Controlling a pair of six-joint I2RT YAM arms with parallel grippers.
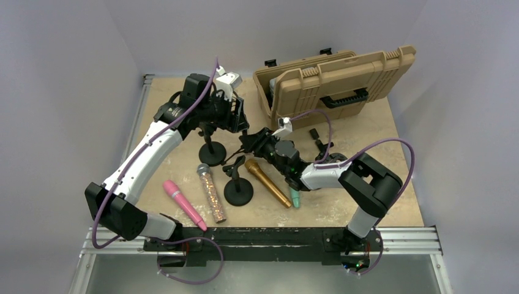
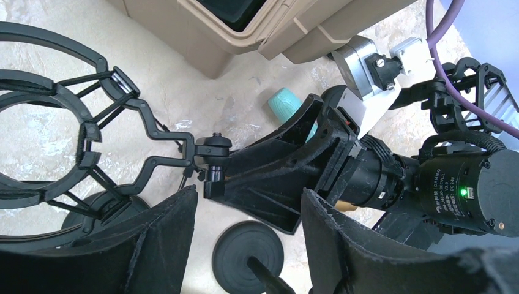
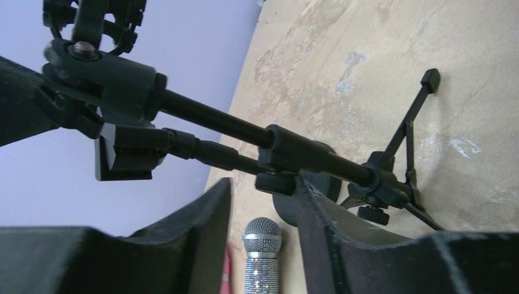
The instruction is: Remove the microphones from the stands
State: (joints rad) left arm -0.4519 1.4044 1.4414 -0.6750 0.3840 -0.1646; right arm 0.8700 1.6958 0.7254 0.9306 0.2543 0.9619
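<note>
Several microphones lie flat on the table: pink (image 1: 183, 204), silver glitter (image 1: 211, 192), gold (image 1: 267, 182) and teal (image 1: 294, 197). Two black stands rise between them, one with its base further back (image 1: 212, 153) and one nearer with a clip (image 1: 238, 191). An empty shock mount ring (image 2: 43, 122) sits on a stand arm. My left gripper (image 2: 248, 196) is open above a round stand base (image 2: 242, 254), holding nothing. My right gripper (image 3: 263, 184) is open. The stand poles (image 3: 214, 116) cross just past its fingertips, and the silver microphone (image 3: 263, 245) lies below its gap.
An open tan hard case (image 1: 343, 79) stands at the back right, and it also shows in the left wrist view (image 2: 245, 24). The two grippers are close together over the stands; the right one's fingers (image 2: 287, 159) reach towards the shock mount joint.
</note>
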